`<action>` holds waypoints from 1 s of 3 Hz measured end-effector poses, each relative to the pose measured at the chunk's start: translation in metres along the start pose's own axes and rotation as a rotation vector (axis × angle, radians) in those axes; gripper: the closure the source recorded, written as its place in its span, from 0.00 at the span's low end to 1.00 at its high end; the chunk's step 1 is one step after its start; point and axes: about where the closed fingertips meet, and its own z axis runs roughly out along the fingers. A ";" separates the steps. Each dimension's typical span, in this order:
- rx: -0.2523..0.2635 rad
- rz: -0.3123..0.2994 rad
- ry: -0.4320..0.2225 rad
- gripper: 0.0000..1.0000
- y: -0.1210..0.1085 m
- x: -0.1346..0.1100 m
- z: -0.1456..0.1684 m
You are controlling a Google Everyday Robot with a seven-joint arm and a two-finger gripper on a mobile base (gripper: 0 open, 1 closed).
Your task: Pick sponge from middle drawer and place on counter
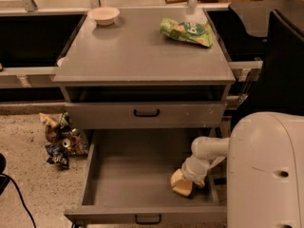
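- The sponge (181, 185), a small pale yellow pad, is lying on the floor of the middle drawer (133, 170), in the drawer's front right corner, close to the right side wall.
- The gripper (189, 178) is reaching down into that same corner and is sitting right against the sponge. It is still partly open and closing, not yet clamped on the pad.
- The robot's white arm (209, 148) is coming in over the drawer's right wall from the robot's bulky white body (266, 175), which is filling the lower right of the view.
- The middle drawer is standing pulled far out toward the camera, showing a plain grey floor and a small black handle (147, 219) on its front edge.
- Above it, a second grey drawer (190, 115) with a white-scuffed front and a black handle is sitting only slightly out.
- The counter (142, 56) — the flat grey top of the cabinet — is carrying two things well apart from each other: a green snack bag (186, 31) near the back right and a small pale bowl (103, 15) at the back left.
- On the speckled floor (28, 141) left of the cabinet, a few crumpled wrappers (59, 139) are lying in a heap, and a black cable (19, 198) is trailing along the bottom left.
- A dark chair back (285, 65) is standing to the right of the cabinet.
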 end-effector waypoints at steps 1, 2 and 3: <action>0.000 0.000 0.000 0.65 0.001 0.000 -0.002; -0.054 0.002 -0.019 0.89 -0.001 0.005 -0.007; -0.146 -0.018 -0.071 1.00 0.003 0.011 -0.027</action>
